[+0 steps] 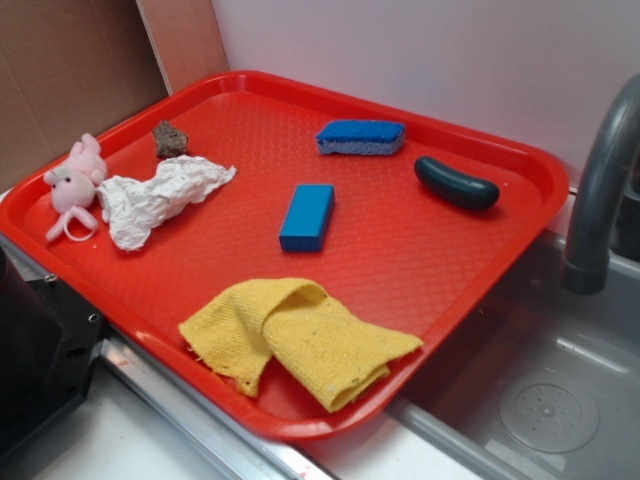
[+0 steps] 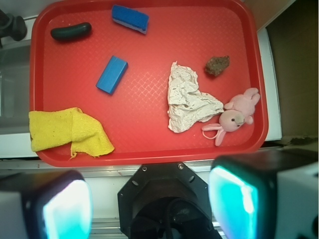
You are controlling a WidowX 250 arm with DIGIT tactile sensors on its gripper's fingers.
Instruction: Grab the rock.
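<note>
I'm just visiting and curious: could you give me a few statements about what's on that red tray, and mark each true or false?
1. The rock lies beside the paper towel. True.
2. The hand grips the rock. False: it is open, off the tray.
3. The yellow cloth covers the blue block. False: they lie apart.
4. The bunny lies near the tray's edge. True.

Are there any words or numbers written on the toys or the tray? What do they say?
None: no word, number or label can be read in either view. The red plastic tray, blue rectangular block, blue sponge, yellow cloth, crumpled white paper towel, pink plush bunny, dark green pickle-shaped object and small brown-grey rock show no writing.
</note>
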